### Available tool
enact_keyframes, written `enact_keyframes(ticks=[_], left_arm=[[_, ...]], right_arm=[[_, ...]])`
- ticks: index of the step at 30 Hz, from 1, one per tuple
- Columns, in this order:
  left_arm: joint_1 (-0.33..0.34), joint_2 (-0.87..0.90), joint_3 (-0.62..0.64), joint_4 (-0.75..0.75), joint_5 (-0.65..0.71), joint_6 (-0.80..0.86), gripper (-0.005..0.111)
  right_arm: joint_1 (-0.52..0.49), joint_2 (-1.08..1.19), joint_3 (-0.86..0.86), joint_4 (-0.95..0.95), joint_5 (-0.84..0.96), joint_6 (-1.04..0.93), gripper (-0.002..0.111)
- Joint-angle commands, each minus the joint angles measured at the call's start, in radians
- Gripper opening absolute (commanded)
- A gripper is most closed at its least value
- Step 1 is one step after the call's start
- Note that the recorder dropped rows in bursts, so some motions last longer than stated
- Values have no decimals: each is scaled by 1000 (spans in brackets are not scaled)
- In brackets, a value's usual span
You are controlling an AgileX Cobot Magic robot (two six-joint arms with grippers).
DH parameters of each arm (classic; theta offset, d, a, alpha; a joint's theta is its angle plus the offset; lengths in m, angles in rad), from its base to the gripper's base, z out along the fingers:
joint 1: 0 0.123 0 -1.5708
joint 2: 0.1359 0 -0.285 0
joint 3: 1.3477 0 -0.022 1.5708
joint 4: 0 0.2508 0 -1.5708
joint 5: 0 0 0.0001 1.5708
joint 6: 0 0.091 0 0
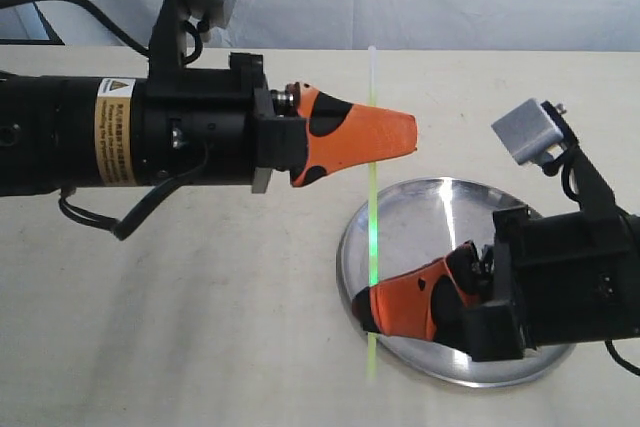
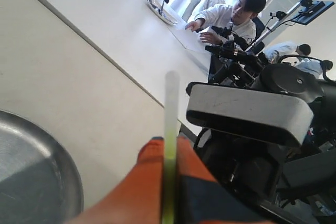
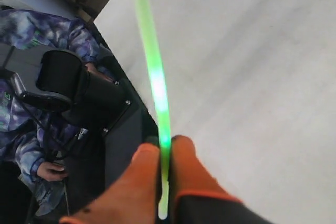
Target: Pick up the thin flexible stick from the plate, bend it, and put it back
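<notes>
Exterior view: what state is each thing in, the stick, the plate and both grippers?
Stick, held at two spots, about straight, not yet bent.
Plate, flat on the table, right gripper over it.
Left gripper, shut on the stick.
Right gripper, shut on the stick.

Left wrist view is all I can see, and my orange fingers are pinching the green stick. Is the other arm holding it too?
Observer: Yes, the right gripper is shut on the thin flexible stick, with a short end poking past it.
Operator: Where is that gripper?
Observer: Above the edge of the plate.
Operator: Is it bent yet?
Observer: Not yet; in the exterior view it looks straight between the left gripper and the right one.
</notes>
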Motion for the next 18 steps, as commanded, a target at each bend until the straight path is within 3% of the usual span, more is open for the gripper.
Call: enact_keyframes(ticks=[1,5,10,15,18], left_arm=[[-3,0,-5,-21,-7,3,0],[-3,0,-5,-21,-9,3,0],[-3,0,-5,-22,-25,1,0],[-3,0,-5,-41,-59,1,0],[-3,0,-5,-45,-59,1,0]], right_arm=[[2,0,1,8,-11,-6,9],[2,0,1,8,-11,-6,23],[2,0,1,8,-37,-6,31],[2,0,1,8,-79,-2,56],[2,0,1,8,-81,-2,57]])
